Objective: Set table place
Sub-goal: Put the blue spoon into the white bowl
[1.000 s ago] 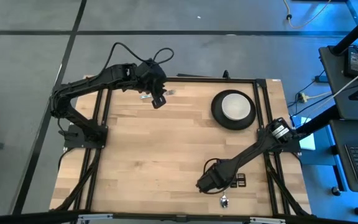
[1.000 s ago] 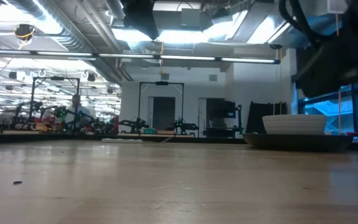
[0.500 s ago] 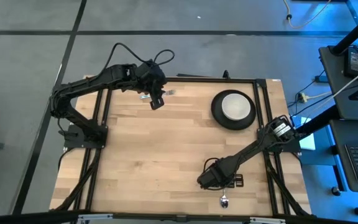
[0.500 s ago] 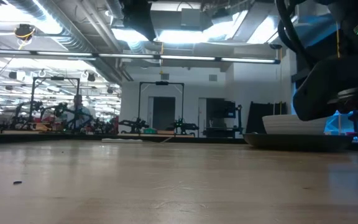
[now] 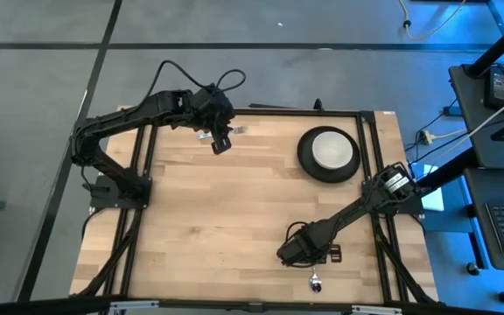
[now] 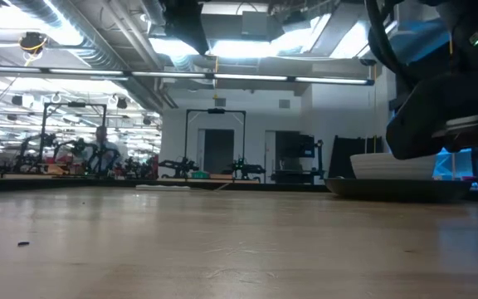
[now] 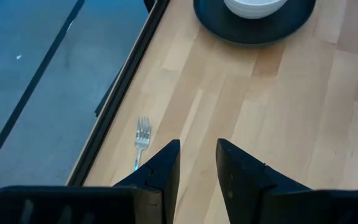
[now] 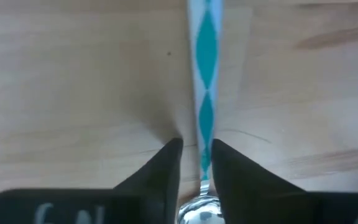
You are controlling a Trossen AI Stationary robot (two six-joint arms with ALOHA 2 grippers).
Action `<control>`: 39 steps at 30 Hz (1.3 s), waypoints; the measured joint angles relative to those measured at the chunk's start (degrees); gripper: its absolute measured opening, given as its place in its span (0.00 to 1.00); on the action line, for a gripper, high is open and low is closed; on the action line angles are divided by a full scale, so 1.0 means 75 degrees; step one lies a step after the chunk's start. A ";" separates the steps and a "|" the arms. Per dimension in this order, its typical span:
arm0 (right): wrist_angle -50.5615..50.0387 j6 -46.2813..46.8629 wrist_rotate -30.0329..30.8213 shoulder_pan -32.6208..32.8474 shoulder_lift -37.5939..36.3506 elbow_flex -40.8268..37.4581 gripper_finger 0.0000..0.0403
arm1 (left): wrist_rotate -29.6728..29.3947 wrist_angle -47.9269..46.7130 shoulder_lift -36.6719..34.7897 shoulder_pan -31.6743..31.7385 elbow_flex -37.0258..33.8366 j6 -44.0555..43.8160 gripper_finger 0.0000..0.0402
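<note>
The silver spoon (image 8: pixel 204 93) lies on the table (image 5: pixel 234 219) near its near edge; its bowl (image 5: pixel 316 283) shows below my right gripper (image 5: pixel 311 261), which is closing on it. The black plate (image 5: pixel 328 154) holds the white bowl (image 5: pixel 329 148) at the far right. The silver fork (image 7: pixel 142 140) lies flat by the far edge rail. My left gripper (image 5: pixel 220 143) hovers beside the fork, open and touching nothing. In the low view my right gripper (image 6: pixel 438 124) hangs in front of the plate (image 6: pixel 401 188). My right gripper has the spoon's handle just beyond the bowl (image 8: pixel 205 158) between its two fingers, which come from above and lie across the handle. The spoon lies flat on the table. The handle runs on past the fingertips (image 8: pixel 169 155).
Black frame rails (image 5: pixel 143 201) run along the table's left and right sides and its far edge. A wide stretch of bare wood lies between both arms. Grey floor (image 7: pixel 30 74) shows beyond the far rail. Desks and cables stand off the table's right.
My right gripper has come down toward the table over the spoon; in the low view its dark body sinks lower in front of the plate. The spoon, fork, plate and bowl have kept their places.
</note>
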 joint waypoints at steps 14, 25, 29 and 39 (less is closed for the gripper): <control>-0.0173 -0.0279 0.0491 0.0023 0.0015 0.0129 0.05 | -0.0001 0.0004 0.0000 0.0000 0.0000 -0.0050 0.24; -0.3227 -0.0199 0.3828 -0.0054 0.0085 0.2086 0.05 | 0.0000 0.0007 0.0000 0.0000 0.0000 -0.0050 0.24; -0.4465 -0.0326 0.4051 -0.0273 0.0075 0.2906 0.05 | -0.0002 0.0007 0.0000 0.0000 0.0000 -0.0049 0.24; -0.5640 -0.0751 0.6766 -0.0643 -0.0205 0.4025 0.06 | -0.0002 0.0003 0.0000 0.0000 0.0000 -0.0047 0.24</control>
